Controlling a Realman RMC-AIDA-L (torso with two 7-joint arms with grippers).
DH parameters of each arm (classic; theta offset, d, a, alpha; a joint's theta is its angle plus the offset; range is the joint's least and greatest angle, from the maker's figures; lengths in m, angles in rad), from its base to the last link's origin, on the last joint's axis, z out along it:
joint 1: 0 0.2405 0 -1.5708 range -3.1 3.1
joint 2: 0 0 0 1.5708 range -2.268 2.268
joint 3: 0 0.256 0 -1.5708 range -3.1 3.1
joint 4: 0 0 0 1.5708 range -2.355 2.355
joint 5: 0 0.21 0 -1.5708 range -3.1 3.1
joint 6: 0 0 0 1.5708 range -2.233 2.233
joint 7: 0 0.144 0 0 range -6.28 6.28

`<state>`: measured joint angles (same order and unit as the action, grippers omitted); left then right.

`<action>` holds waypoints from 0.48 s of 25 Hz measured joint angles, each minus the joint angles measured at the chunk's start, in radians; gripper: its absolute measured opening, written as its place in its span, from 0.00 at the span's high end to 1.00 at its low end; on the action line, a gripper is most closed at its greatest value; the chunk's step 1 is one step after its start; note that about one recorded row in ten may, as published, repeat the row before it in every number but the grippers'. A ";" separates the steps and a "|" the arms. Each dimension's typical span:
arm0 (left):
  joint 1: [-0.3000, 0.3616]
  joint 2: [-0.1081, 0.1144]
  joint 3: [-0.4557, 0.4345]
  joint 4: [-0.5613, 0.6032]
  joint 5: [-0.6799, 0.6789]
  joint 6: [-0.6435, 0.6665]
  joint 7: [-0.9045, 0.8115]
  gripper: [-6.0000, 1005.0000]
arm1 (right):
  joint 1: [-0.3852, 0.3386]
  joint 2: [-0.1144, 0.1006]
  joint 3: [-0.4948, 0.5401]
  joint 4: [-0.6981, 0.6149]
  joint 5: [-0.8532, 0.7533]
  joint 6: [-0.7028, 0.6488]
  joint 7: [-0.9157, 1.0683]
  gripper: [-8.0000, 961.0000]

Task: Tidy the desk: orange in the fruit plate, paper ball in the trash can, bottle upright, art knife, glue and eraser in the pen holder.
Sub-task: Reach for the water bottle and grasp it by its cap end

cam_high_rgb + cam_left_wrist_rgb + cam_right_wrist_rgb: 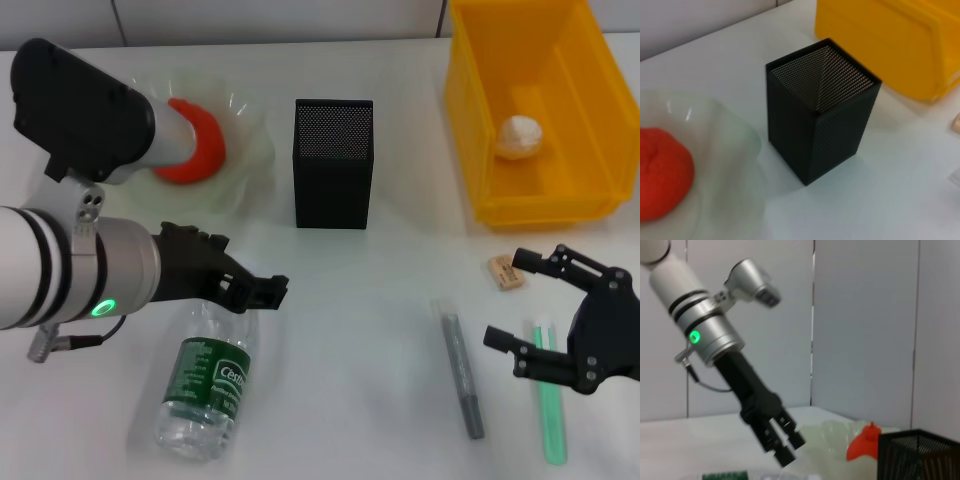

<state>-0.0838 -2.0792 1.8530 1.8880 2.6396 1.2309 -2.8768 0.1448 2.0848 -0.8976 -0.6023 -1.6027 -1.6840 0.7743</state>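
The bottle [205, 385] lies on its side near the front left, cap end hidden under my left gripper [258, 290]. That gripper hovers just above it, open and empty, and also shows as the left gripper [785, 446]. The orange [200, 150] sits in the fruit plate [245, 150]. The paper ball [520, 137] lies in the trash can [470, 120]. The pen holder [333, 165] stands upright. My right gripper [508, 300] is open, low at the front right, between the eraser [506, 272] and the green glue [548, 400]. The grey art knife [462, 375] lies to their left.
In the left wrist view the pen holder [820, 110] stands between the fruit plate [725, 150] holding the orange [660, 172] and the trash can [890, 40]. My left forearm crosses over the plate's left side. White table lies between bottle and art knife.
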 joint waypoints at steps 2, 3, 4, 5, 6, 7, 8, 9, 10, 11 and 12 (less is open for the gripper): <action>-0.002 0.000 0.004 -0.015 0.000 -0.025 -0.001 0.19 | 0.002 0.000 0.000 0.008 -0.016 0.004 -0.009 0.12; -0.002 0.000 0.004 -0.029 0.001 -0.041 -0.002 0.19 | 0.003 -0.001 0.000 0.011 -0.020 0.006 -0.010 0.12; -0.002 -0.001 0.004 -0.038 0.001 -0.052 -0.002 0.19 | 0.005 -0.001 0.000 0.014 -0.025 0.010 -0.011 0.12; -0.002 0.000 0.005 -0.051 0.001 -0.062 -0.002 0.19 | 0.007 -0.001 0.001 0.017 -0.030 0.013 -0.011 0.12; -0.005 -0.001 0.006 -0.066 0.001 -0.072 -0.003 0.19 | 0.009 -0.002 0.001 0.019 -0.038 0.019 -0.012 0.12; -0.008 -0.001 0.006 -0.076 0.000 -0.078 -0.003 0.19 | 0.009 -0.002 0.001 0.019 -0.038 0.019 -0.012 0.12; -0.015 -0.001 0.007 -0.092 -0.003 -0.085 -0.003 0.19 | 0.010 -0.002 0.000 0.020 -0.040 0.022 -0.012 0.12; -0.021 -0.001 0.008 -0.103 -0.006 -0.088 -0.003 0.19 | 0.011 -0.002 0.000 0.021 -0.040 0.025 -0.013 0.12; -0.027 -0.001 0.009 -0.117 -0.011 -0.094 -0.003 0.19 | 0.011 -0.002 0.000 0.022 -0.040 0.028 -0.013 0.12; -0.035 -0.001 0.010 -0.133 -0.014 -0.100 -0.003 0.19 | 0.012 -0.002 0.000 0.024 -0.042 0.031 -0.013 0.12; -0.040 -0.001 0.010 -0.144 -0.016 -0.105 -0.003 0.19 | 0.013 -0.002 -0.001 0.024 -0.044 0.032 -0.013 0.12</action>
<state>-0.1242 -2.0801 1.8632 1.7439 2.6232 1.1259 -2.8800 0.1575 2.0831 -0.8983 -0.5785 -1.6469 -1.6517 0.7613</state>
